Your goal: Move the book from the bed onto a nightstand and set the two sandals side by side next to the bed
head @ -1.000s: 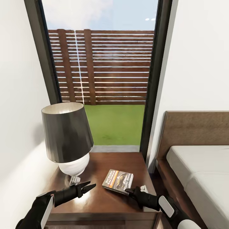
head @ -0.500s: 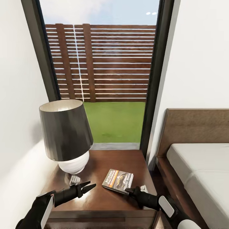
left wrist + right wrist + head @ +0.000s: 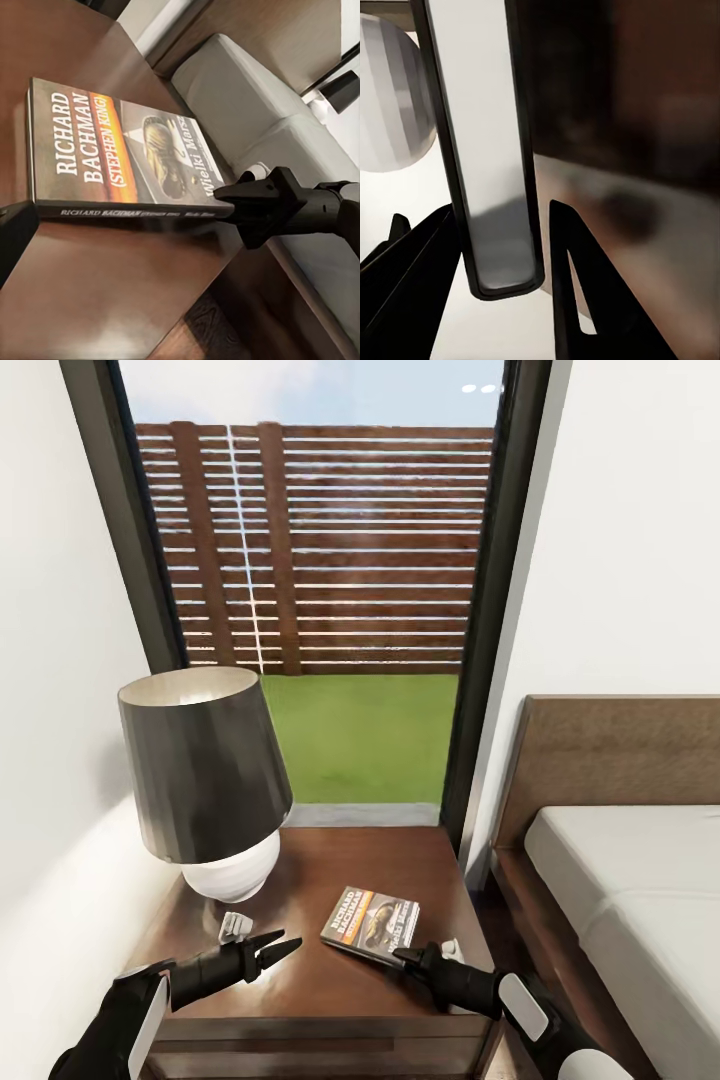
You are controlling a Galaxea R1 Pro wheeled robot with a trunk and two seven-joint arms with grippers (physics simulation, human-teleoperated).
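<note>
Bed cut off at the 3 o'clock edge of the head view, lamp shade hiding the neck of its white base, small white object near the lamp too small to identify, book blurred in the right wrist view.

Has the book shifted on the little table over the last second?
Yes. The book lies slightly nearer the front of the nightstand, not quite the same way from the lamp. The room slid in the picture because the camera moved.
</note>
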